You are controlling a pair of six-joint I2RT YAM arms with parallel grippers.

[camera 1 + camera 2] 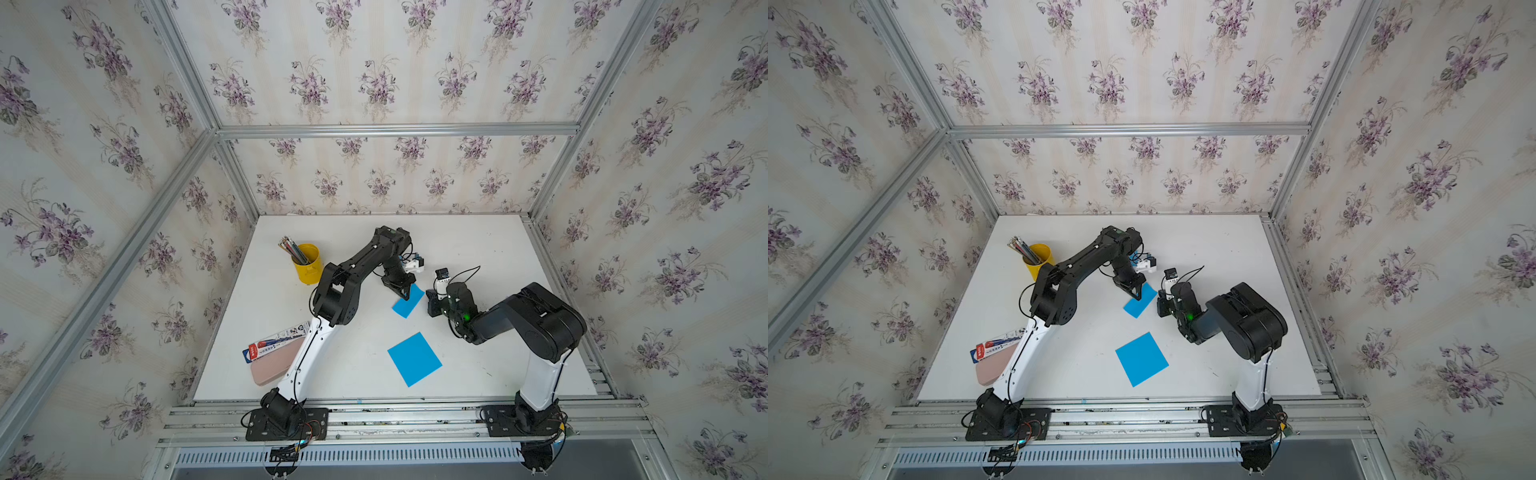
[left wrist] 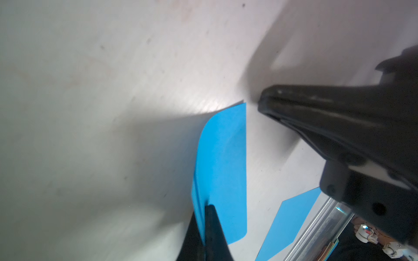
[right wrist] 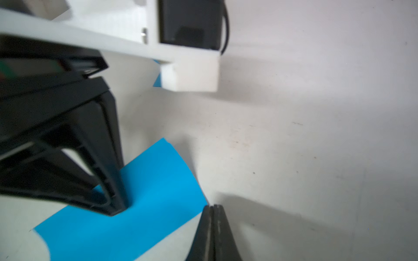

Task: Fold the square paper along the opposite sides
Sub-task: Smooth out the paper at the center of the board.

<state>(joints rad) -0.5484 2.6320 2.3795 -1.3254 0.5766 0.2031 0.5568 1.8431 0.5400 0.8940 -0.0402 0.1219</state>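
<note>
A blue square paper (image 1: pixel 409 305) (image 1: pixel 1139 305) lies mid-table, bent over on itself with a rounded bend. My left gripper (image 1: pixel 402 296) (image 2: pixel 204 209) is shut on the blue paper (image 2: pixel 222 158), with both of its layers pinched between the fingertips. My right gripper (image 1: pixel 430 305) (image 3: pixel 212 206) is shut and empty. Its tip sits just beside the paper's (image 3: pixel 153 192) corner on the table. The left gripper (image 3: pixel 117 209) also shows in the right wrist view, standing on the paper. A second blue square (image 1: pixel 414 359) (image 1: pixel 1141 359) (image 2: pixel 287 223) lies flat nearer the front edge.
A yellow cup of pencils (image 1: pixel 307 264) stands at the back left. A pen pack (image 1: pixel 276 343) and a pink case (image 1: pixel 274 365) lie at the front left beside the left arm. The white table (image 1: pixel 478 374) is walled by aluminium rails and wallpapered panels.
</note>
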